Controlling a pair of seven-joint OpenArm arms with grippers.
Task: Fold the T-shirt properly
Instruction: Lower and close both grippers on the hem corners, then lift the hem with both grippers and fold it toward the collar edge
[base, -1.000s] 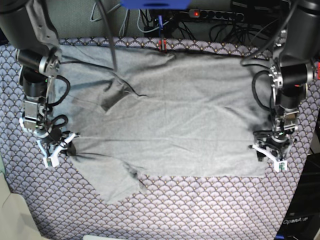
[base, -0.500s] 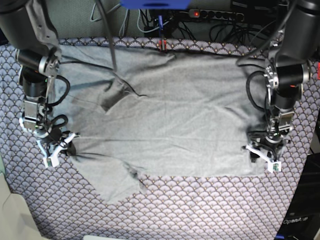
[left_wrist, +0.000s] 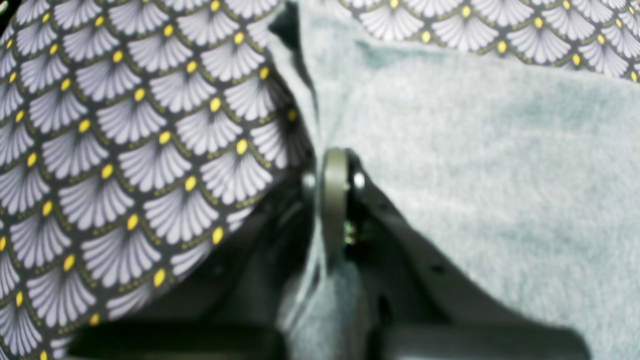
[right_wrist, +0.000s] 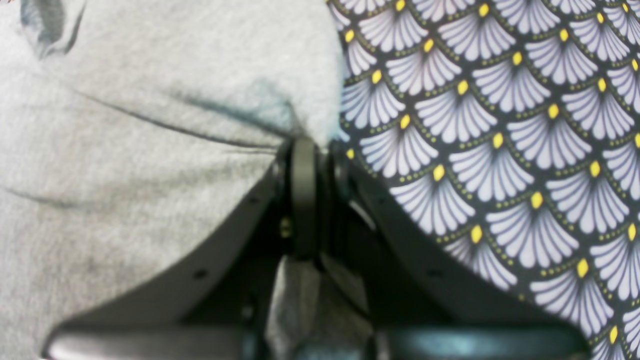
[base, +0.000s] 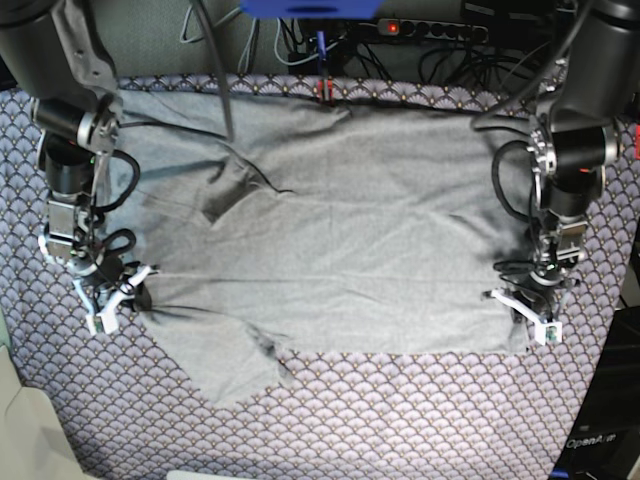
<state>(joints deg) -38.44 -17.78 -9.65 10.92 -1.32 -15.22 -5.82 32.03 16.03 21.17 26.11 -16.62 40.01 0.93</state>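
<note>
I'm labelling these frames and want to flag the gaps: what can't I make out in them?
- The T-shirt's far outer sides, base view: partly covered by both arms.
- Layers pinched by the left gripper: left wrist view, fingers cover them and are blurred.
- Layers pinched by the right gripper: right wrist view, same cause.
- The whole patterned cloth: the T-shirt covers its middle, and both wrist views cut it off.

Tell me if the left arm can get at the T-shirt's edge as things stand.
Yes, it seems so: the left gripper is already closed on the edge of the T-shirt, with nothing visible in its way.
</note>
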